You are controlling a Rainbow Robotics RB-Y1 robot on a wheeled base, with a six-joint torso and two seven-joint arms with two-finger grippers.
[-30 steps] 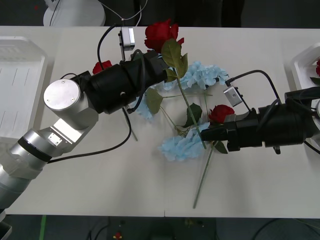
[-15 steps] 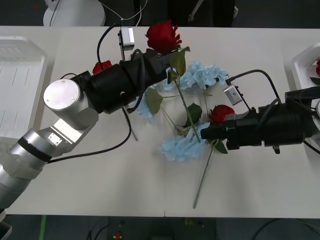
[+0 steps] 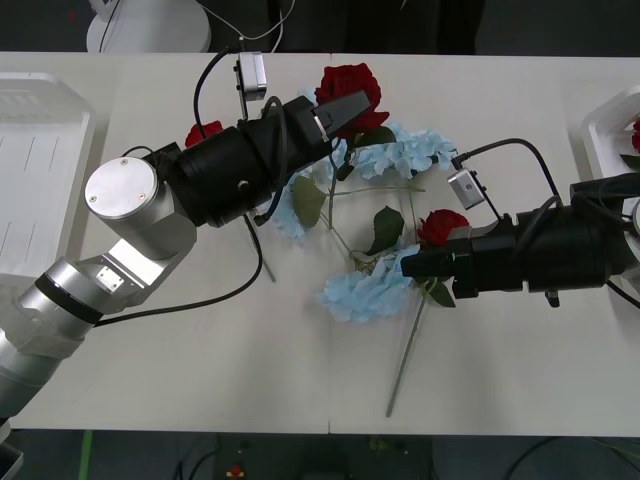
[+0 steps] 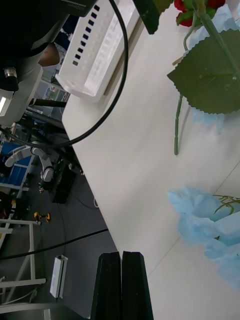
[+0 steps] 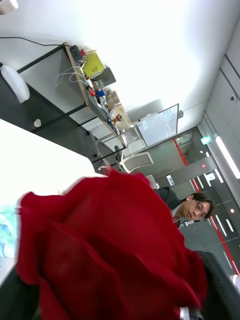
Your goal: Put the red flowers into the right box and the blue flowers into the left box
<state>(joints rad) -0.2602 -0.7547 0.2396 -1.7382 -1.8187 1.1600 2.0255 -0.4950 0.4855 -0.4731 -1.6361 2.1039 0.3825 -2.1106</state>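
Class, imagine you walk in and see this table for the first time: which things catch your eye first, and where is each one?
First comes the big red rose lifted at the table's far middle, clamped in the left claw. Next is the tangle of pale blue flowers mid-table, with another red rose just beside the right claw, whose fingers are pressed together. The left box sits at the table's left edge.

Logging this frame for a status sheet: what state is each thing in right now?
Left gripper: shut on the red artificial rose, held above the table.
Right gripper: shut, empty, beside the pale blue flower cluster.
Second red rose: lying on the table.
Left white plastic box: empty.
Right white plastic box: holds a red flower.
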